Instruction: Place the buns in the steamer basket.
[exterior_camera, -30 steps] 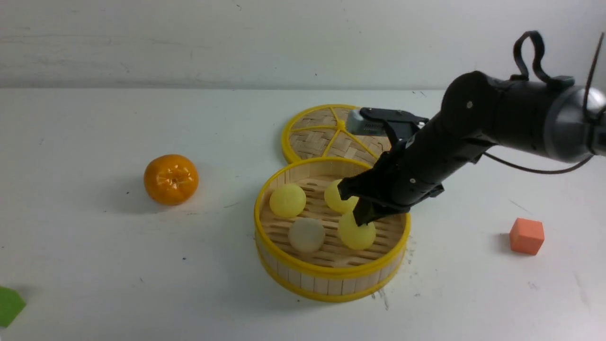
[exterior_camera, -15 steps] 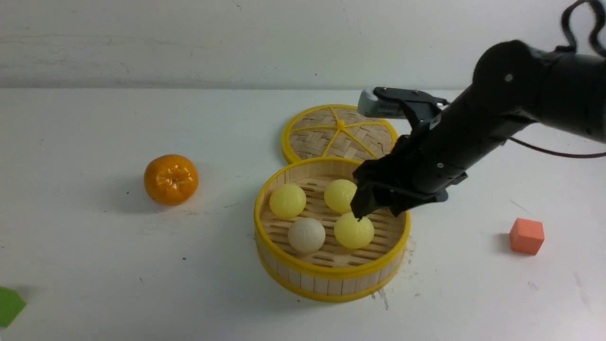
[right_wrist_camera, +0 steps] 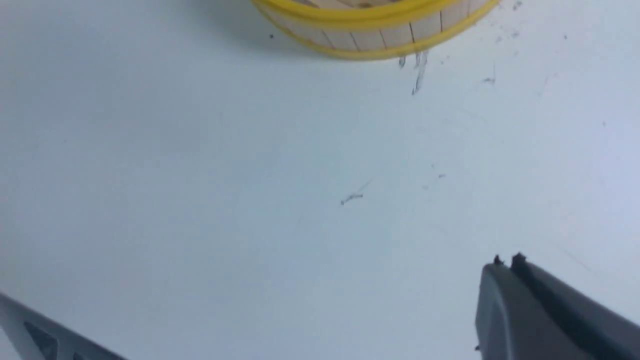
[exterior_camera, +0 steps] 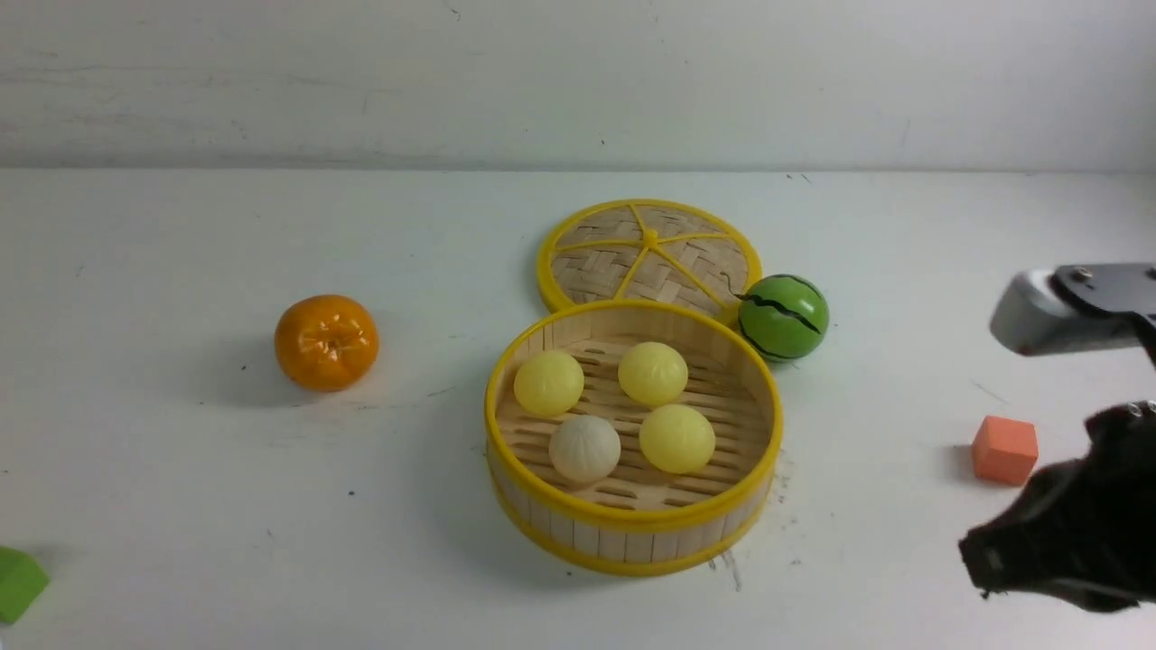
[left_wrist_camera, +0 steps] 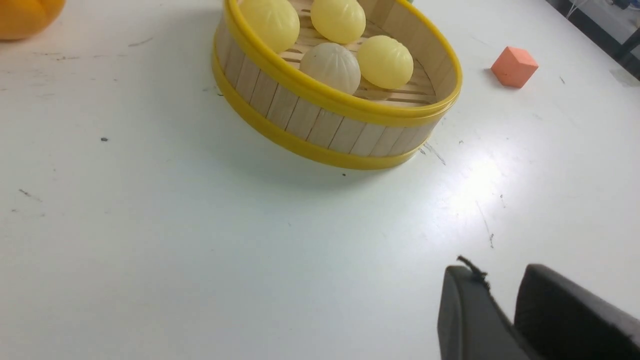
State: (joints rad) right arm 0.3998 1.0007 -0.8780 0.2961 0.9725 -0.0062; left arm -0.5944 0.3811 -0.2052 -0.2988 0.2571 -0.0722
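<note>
The steamer basket stands mid-table with all four buns inside: three pale yellow buns and the off-white pleated bun. The basket and its buns also show in the left wrist view. The right wrist view catches only the basket's wall. My right gripper is raised at the front right, well away from the basket. Its jaws are together and empty in the right wrist view. My left gripper hovers over bare table in front of the basket, empty, with a narrow gap between its fingers.
The woven lid lies flat behind the basket, with a green striped ball at its right. An orange tangerine sits to the left. An orange cube lies near my right arm. A green block is at the front left edge.
My right arm has left the basket and swung back to the front right. The bun it stood over stays in the basket. The green striped ball is now uncovered.
</note>
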